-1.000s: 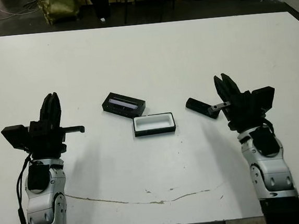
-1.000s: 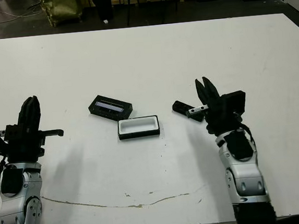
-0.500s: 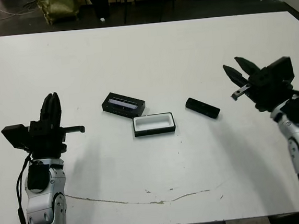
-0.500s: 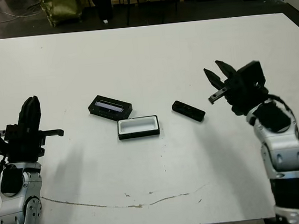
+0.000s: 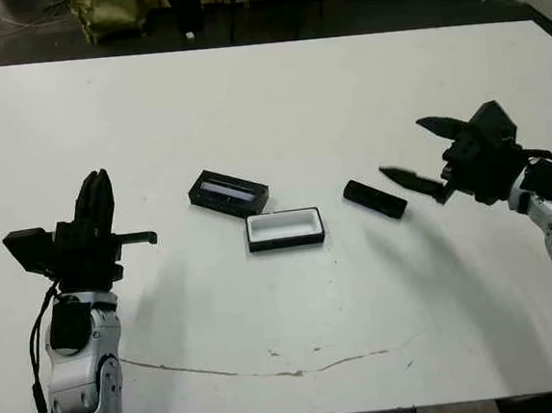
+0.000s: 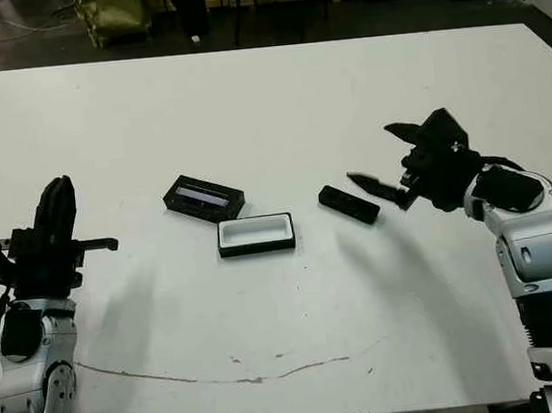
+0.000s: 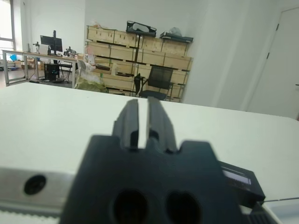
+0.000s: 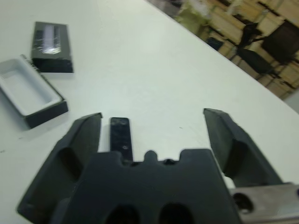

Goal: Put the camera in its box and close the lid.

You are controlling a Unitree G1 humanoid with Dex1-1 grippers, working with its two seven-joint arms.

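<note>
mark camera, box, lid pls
camera [image 5: 374, 199]: left eye view, middle of its black top face.
box [image 5: 285, 226]: left eye view, white inner lining.
lid [image 5: 228, 191]: left eye view, top face at the window strip.

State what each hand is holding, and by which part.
Nothing. The right hand is open beside the camera, not touching it; the left hand is shut on nothing.

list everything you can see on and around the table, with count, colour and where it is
table: one, white, fills the view, with a thin crack line near the front edge
lid: one, black with a glossy strip, centre, just behind and left of the box
box: one, black with white lining, centre, open and empty
camera: one, black, flat on the table right of the box
left pincer: one, black, shut, at the front left
right pincer: one, black, open, just right of the camera
</note>
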